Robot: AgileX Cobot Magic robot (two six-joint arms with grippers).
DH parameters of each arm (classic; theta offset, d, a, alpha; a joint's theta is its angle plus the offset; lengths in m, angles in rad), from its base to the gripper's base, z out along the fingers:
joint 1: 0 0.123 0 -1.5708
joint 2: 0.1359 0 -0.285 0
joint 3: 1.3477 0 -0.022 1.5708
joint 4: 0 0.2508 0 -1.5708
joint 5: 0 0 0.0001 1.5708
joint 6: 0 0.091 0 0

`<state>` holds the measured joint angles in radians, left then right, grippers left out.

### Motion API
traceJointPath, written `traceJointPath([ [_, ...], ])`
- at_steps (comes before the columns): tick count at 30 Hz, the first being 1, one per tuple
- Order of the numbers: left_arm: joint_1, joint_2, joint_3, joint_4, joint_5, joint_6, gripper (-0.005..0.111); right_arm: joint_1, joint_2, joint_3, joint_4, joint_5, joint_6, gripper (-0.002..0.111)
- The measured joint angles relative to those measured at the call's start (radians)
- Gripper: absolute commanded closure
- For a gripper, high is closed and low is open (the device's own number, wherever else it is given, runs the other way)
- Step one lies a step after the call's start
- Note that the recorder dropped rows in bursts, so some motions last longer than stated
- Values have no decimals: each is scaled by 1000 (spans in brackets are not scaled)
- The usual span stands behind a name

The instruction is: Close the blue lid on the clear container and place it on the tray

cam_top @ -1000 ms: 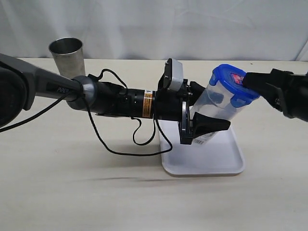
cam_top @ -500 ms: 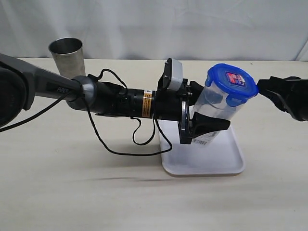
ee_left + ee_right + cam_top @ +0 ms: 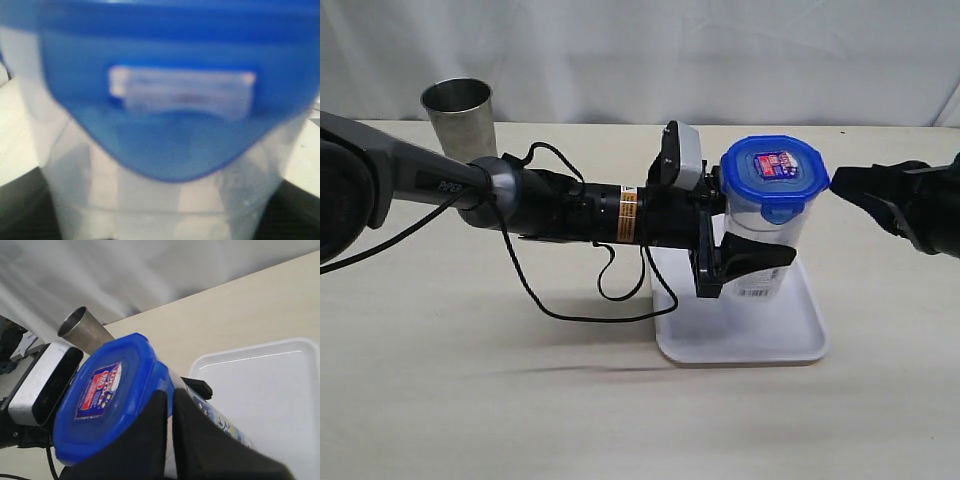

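The clear container (image 3: 767, 245) stands nearly upright over the white tray (image 3: 800, 330), and my left gripper (image 3: 745, 235) is shut on its body from the left. The blue lid (image 3: 775, 170) sits on its top, sticker facing up. I cannot tell whether its base touches the tray. My right gripper (image 3: 836, 182) is shut and empty, its tips touching the right edge of the lid. In the right wrist view its black fingers (image 3: 150, 440) lie in front of the blue lid (image 3: 105, 390). The left wrist view is filled by a blurred lid tab (image 3: 175, 115) and the clear container wall (image 3: 165, 205).
A tapered steel cup (image 3: 458, 115) stands at the back left of the table, behind my left arm (image 3: 550, 205). A black cable (image 3: 570, 305) loops down from that arm toward the table. The tray's front part is bare.
The container has swung from leaning right to nearly upright, carrying the lid leftward. My right gripper, which touched the lid a second ago, still touches it.
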<state>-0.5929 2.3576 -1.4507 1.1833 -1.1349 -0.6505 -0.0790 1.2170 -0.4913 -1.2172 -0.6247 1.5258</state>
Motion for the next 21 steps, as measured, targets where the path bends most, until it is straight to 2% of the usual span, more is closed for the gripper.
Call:
traceJointPath([
  [5, 0, 0, 0, -7, 70, 21, 107, 0, -19, -6, -6, 9, -7, 104],
  [10, 18, 5, -6, -14, 113, 35, 107, 0, -133, -9, -8, 70, -18, 104],
  [15, 50, 75, -112, -36, 103, -36, 107, 0, -257, -9, -17, 110, -10, 104],
  [21, 58, 164, -202, -30, 103, -116, 107, 0, -343, -9, -143, 128, 86, 104],
])
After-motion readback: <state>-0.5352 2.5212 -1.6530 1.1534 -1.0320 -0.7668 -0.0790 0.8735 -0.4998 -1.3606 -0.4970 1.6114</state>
